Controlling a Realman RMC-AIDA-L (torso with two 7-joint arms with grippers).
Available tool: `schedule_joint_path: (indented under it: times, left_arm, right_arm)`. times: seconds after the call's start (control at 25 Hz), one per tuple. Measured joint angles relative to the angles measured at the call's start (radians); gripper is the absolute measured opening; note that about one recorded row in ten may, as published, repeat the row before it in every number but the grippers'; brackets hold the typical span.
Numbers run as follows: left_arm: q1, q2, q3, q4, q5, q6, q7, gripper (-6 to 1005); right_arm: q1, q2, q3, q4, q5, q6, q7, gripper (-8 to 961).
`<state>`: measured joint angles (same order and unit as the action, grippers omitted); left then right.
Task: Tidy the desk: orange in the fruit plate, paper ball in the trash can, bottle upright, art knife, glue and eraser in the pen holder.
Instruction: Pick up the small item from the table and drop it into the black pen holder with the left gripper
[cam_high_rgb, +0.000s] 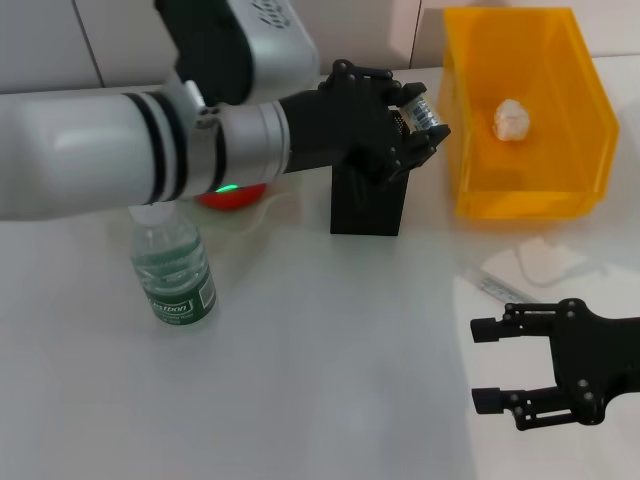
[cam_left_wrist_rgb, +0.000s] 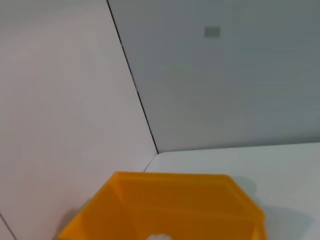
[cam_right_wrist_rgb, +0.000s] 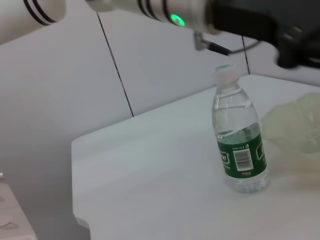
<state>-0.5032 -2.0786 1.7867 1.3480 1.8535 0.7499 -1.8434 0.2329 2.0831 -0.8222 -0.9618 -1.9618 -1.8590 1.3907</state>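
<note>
Left gripper (cam_high_rgb: 425, 125) clamps small labelled cylinder (cam_high_rgb: 420, 110) above pen holder (cam_high_rgb: 368, 205); right gripper (cam_high_rgb: 487, 365) spread; bottle (cam_high_rgb: 175, 268) label unreadable

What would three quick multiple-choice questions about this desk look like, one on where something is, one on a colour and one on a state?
1. Where is the paper ball?
A. Inside the trash can
B. Beside the bottle
C. In the right gripper

2. What colour is the pen holder?
A. Green
B. Black
C. White

3. How does the bottle stand?
A. On its side
B. Upside down
C. Upright on the desk

Answers:
1. A: the white wad lies on the floor of the orange-yellow bin.
2. B: the cup under the left gripper is black; that gripper holds a small cylindrical item above it.
3. C: the head and right wrist views show its cap on top and its base on the desk. The right gripper is open, low over the desk, holding nothing.
</note>
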Motion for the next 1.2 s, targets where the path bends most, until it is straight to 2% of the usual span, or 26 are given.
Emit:
schedule_joint_path:
  times: [0.16,0.36,1.2]
  left_arm:
    - [-0.081,-0.002,0.047,-0.127,0.069,-0.118,-0.009,470]
    - [-0.122,-0.001,0.05,-0.197,0.111,-0.179,-0.036,480]
    - [-0.15,-0.001,0.076,-0.228,0.122,-0.25,-0.04,525]
  right_arm:
    - [0.012,0.0,0.0,0.016,0.001,0.0,0.0,773]
    - [0.023,0.0,0.0,0.017,0.002,0.0,0.001,773]
    - [0.029,0.0,-0.009,0.02,0.001,-0.007,0.006,773]
